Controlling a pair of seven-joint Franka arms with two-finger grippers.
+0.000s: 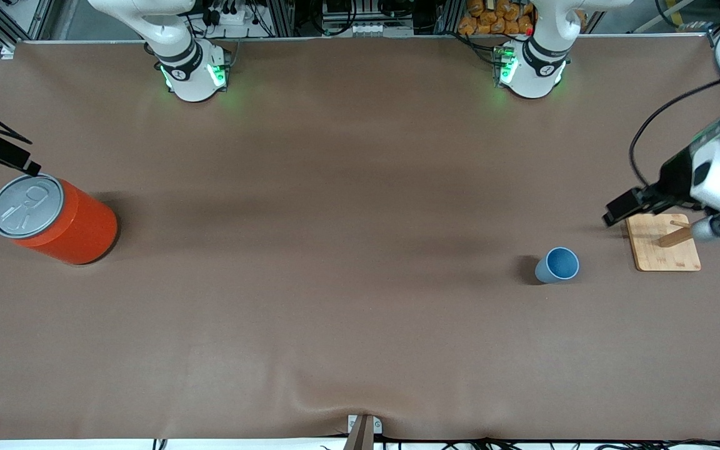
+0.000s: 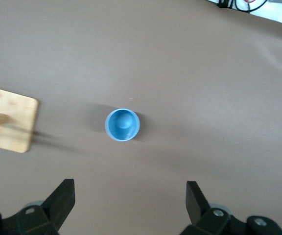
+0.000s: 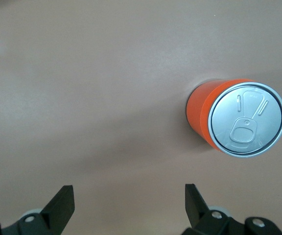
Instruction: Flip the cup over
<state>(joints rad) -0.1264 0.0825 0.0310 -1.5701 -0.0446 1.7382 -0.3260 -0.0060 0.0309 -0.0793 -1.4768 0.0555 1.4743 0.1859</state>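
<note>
Cup (image 1: 557, 265): nearest the front camera of all the things; it stands upright, mouth up, on the brown table (image 1: 335, 325) toward the left arm's end, apart from everything else.
Wooden board (image 1: 663, 250): just beside the cup, closer to the table's end, with a wooden peg standing on it.
Red can (image 1: 54, 219): upright at the right arm's end, well apart from the cup.
Left gripper (image 2: 130, 203): fingers spread wide, holding nothing, up in the air above the board's edge, the cup in plain sight of its wrist camera.
Right gripper (image 3: 129, 205): also wide and empty, hanging beside the can; this arm waits.
Handling: likely light, thin, smooth plastic that could slip or tip.
Grasp: probably across the tapered wall near mid-height, gently, leaving room to turn it over.
</note>
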